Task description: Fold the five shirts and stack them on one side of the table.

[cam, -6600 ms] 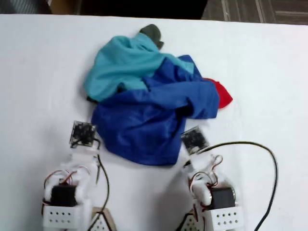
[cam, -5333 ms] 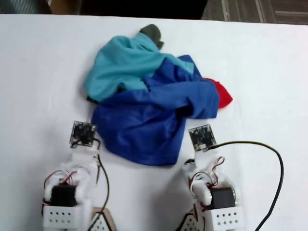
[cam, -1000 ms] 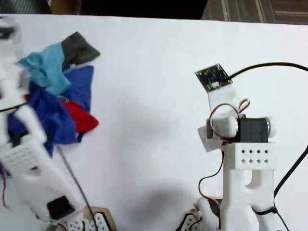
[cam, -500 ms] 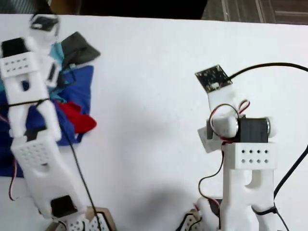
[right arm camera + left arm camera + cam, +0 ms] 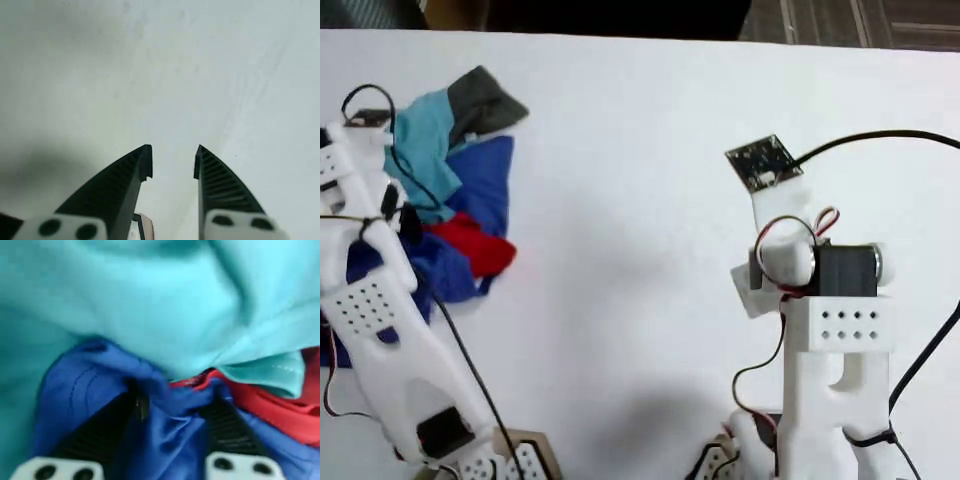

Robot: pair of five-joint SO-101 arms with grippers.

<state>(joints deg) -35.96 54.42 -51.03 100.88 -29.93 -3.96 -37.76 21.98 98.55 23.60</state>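
Blue fabric, a fold of the blue shirt (image 5: pixel 170 445), sits clamped between the jaws of your left tool (image 5: pixel 175 407), likely to drag it clear of the teal shirt (image 5: pixel 150 300) and red shirt (image 5: pixel 280 412) heaped at the left of the counter (image 5: pixel 640 200). Your right tool (image 5: pixel 172 160) hangs half open and empty over bare counter, free to help spread it

The left arm (image 5: pixel 380 330) and right arm (image 5: pixel 835 345) are wearing white plastic shells dotted with small holes, the right trailing a black cable (image 5: pixel 880 133) and red-and-white wires (image 5: pixel 790 226) behind the right gripper (image 5: pixel 172 152), whose ribbed black fingers (image 5: pixel 122 187) are tapering to points.
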